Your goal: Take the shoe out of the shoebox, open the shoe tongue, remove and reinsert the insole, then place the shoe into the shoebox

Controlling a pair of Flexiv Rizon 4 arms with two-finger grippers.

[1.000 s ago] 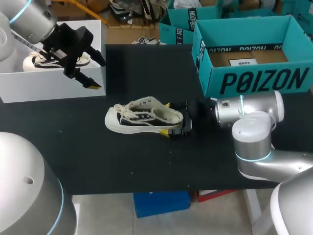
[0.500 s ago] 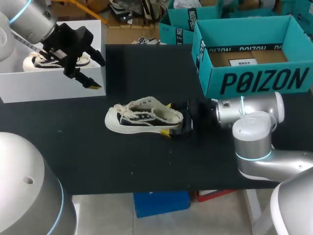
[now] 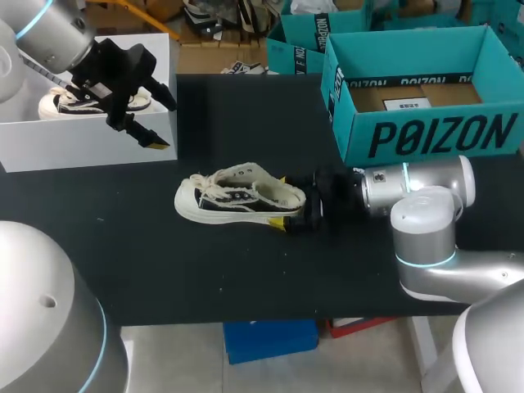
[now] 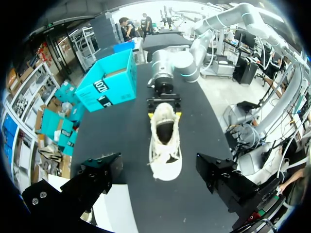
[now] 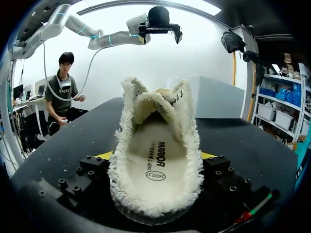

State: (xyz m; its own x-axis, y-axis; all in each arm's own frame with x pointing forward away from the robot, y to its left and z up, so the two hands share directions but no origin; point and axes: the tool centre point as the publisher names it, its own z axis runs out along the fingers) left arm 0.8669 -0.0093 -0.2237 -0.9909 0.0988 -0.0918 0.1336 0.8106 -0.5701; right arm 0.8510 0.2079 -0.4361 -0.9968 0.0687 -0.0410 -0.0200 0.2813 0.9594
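Observation:
A black-and-cream low shoe (image 3: 237, 196) lies on its sole in the middle of the black table (image 3: 246, 270), toe to the left. Its fleecy opening and cream insole (image 5: 155, 155) face my right gripper (image 3: 282, 201). That gripper is level with the table at the heel, one yellow tip on each side of it. The fingers stand open, close beside the heel (image 5: 155, 204). My left gripper (image 3: 160, 119) hangs open and empty above the front wall of a white box (image 3: 82, 143). From it the shoe (image 4: 165, 141) lies ahead, with my right gripper (image 4: 164, 104) at its far end.
A second shoe (image 3: 82, 102) lies in the white box at the back left. An open teal shoebox (image 3: 426, 131) with a card inside stands at the back right, close behind my right arm. Bare black table lies in front of the shoe.
My right gripper has stayed in place at the heel and its fingers have come slightly closer together. The shoe has stayed where it was. The left arm has kept still.

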